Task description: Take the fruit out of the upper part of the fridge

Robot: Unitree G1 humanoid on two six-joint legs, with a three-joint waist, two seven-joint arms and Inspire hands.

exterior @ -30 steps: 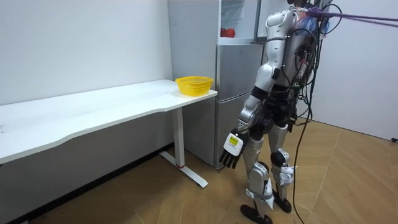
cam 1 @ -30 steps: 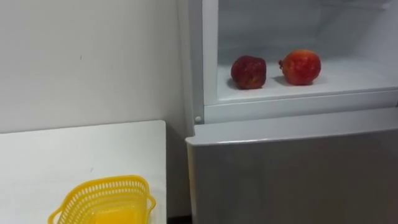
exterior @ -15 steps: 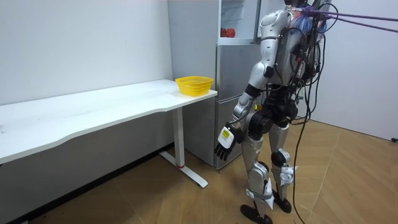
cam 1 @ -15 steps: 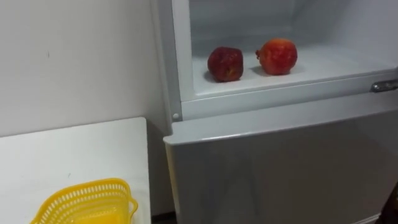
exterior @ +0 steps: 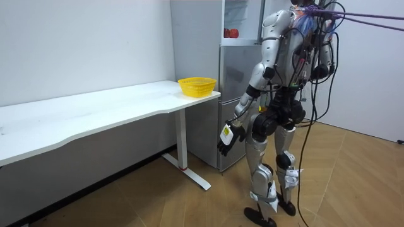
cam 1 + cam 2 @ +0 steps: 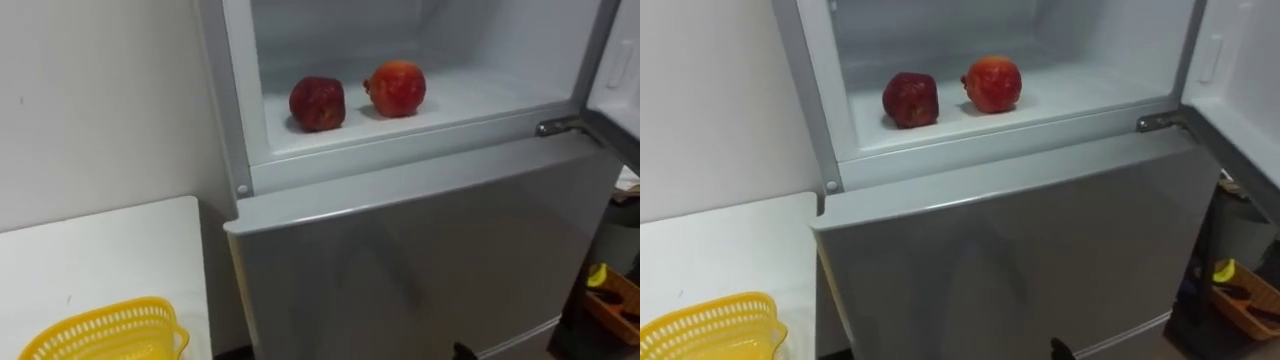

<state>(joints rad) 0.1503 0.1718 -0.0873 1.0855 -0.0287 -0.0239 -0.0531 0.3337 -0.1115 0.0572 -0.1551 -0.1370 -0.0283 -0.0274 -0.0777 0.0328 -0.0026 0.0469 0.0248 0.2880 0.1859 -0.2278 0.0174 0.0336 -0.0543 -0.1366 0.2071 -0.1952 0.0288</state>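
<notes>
Room view, stance: the robot stands upright close to the fridge (image 5: pixel 237 94) and faces it, with the white surface (image 6: pixel 110 250) at its 9 o'clock.
Left hand (image 5: pixel 227 137): hangs low beside the thigh, in front of the fridge; the fingers are loose and point down with nothing in them.
Basket (image 6: pixel 95 328): yellow openwork, at 7 o'clock in the eye views, sitting on the surface near the edge next to the fridge.
Lower door (image 6: pixel 420 250): grey and closed, filling the eye views from 5 to 6 o'clock.
Upper compartment (image 6: pixel 480 95): open at 12 o'clock, with a white interior and a pale shelf floor.
Task's things: two red fruits lie on that shelf floor, near each other but apart. The darker red fruit (image 6: pixel 318 103) is toward the front, and the brighter red fruit (image 6: pixel 397 88) is at its 2 o'clock, a little further in.
Upper door (image 6: pixel 622 70): swung open at 2 o'clock, its white inner face showing.
</notes>
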